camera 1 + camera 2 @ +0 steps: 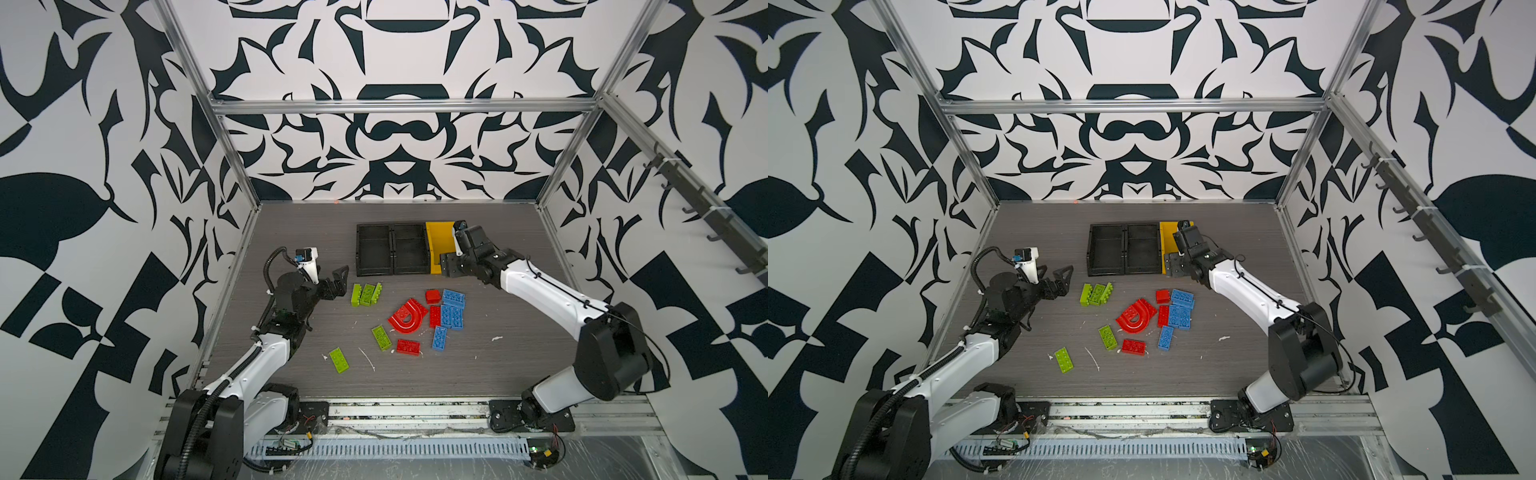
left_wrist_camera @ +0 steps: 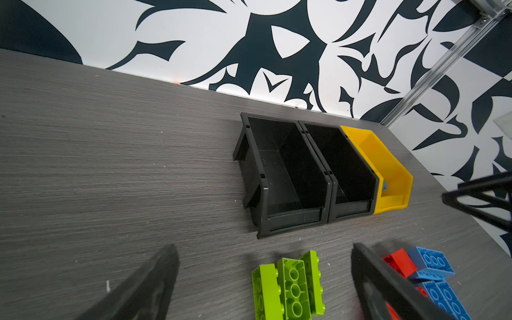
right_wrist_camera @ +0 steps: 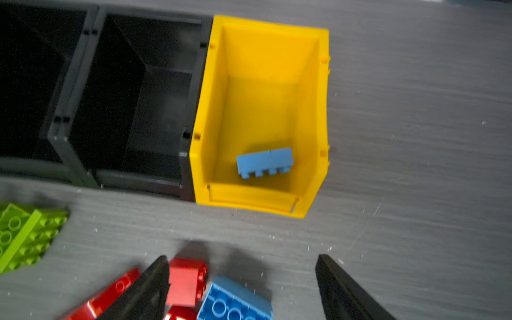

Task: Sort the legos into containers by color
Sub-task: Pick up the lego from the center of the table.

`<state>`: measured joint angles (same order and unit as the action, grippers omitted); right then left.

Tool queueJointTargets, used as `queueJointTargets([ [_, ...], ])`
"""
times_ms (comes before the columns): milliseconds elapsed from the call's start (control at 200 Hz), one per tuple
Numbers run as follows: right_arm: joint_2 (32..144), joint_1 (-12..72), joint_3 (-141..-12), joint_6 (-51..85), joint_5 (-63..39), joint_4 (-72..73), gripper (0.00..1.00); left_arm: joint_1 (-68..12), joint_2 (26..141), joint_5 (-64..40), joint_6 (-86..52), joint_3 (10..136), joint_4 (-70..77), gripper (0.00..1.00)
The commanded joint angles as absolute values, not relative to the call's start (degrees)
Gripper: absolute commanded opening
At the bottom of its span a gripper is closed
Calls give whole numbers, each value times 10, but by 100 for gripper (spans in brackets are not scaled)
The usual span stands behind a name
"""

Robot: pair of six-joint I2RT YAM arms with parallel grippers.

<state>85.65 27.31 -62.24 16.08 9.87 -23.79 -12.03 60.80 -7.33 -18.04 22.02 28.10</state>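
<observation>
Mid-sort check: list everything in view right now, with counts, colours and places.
black bins: two, black, side by side at the table's far end, empty
yellow bin: one, yellow, touching the black pair
binned blue brick: one, blue, inside the yellow bin
loose blue bricks: four, blue, grouped on the table before the yellow bin
red bricks: three, red, around the arch
red arch: one, red, mid-table
green bricks: five, lime; three bunched together, two apart nearer the robot
left gripper: open, empty, beside the green bunch
right gripper: open, empty, near the yellow bin's front

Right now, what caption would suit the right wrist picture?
Open right gripper near the yellow bin, one blue lego lying inside it.
</observation>
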Motion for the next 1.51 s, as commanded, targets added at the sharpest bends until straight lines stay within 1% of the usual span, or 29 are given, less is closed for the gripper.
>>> queueJointTargets([
  [0,821,275,-581,196,129,-265,85,-121,611,-73,-181,211,291,99],
  [125,808,275,-557,188,116,-257,86,-121,614,-76,-182,212,292,99],
  [160,811,276,-554,179,87,-254,86,-121,613,-76,-183,211,292,99],
  [270,835,276,-560,148,58,-252,86,-121,613,-71,-183,209,294,99],
  [440,880,275,-583,38,-11,-255,87,-121,622,-62,-182,212,293,99],
  [580,909,268,-608,-23,-23,-272,88,-121,630,-65,-185,219,287,99],
  [785,940,250,-628,-54,-52,-288,88,-121,632,-53,-182,224,267,99],
  [1070,955,217,-631,-79,-94,-288,86,-121,645,-57,-183,234,260,100],
  [1280,978,216,-642,-98,-94,-298,84,-121,649,-61,-183,237,257,99],
  [1500,978,216,-634,-93,-104,-293,77,-121,650,-60,-182,237,257,99],
])
